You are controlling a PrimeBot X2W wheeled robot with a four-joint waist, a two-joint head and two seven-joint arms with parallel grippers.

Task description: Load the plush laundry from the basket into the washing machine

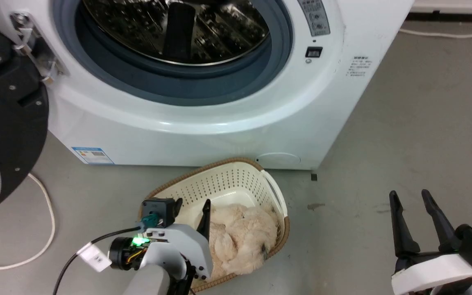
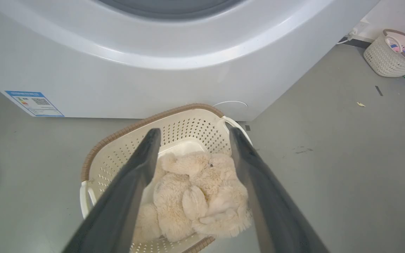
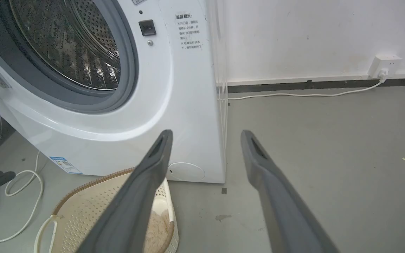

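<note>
The washing machine stands with its steel drum exposed and its black-rimmed door swung open to the left. On the floor in front sits the cream basket with the fluffy beige plush laundry lying inside. My left gripper hovers open over the basket's left side. In the left wrist view its fingers straddle the plush laundry from above without touching it. My right gripper is open and empty over bare floor, right of the basket. The right wrist view shows that gripper facing the washing machine's front right corner.
A white cable loops on the floor to the left, under the open door. A second basket with colourful items stands far off by the wall. A wall socket and its cord run along the skirting. Grey floor stretches to the right.
</note>
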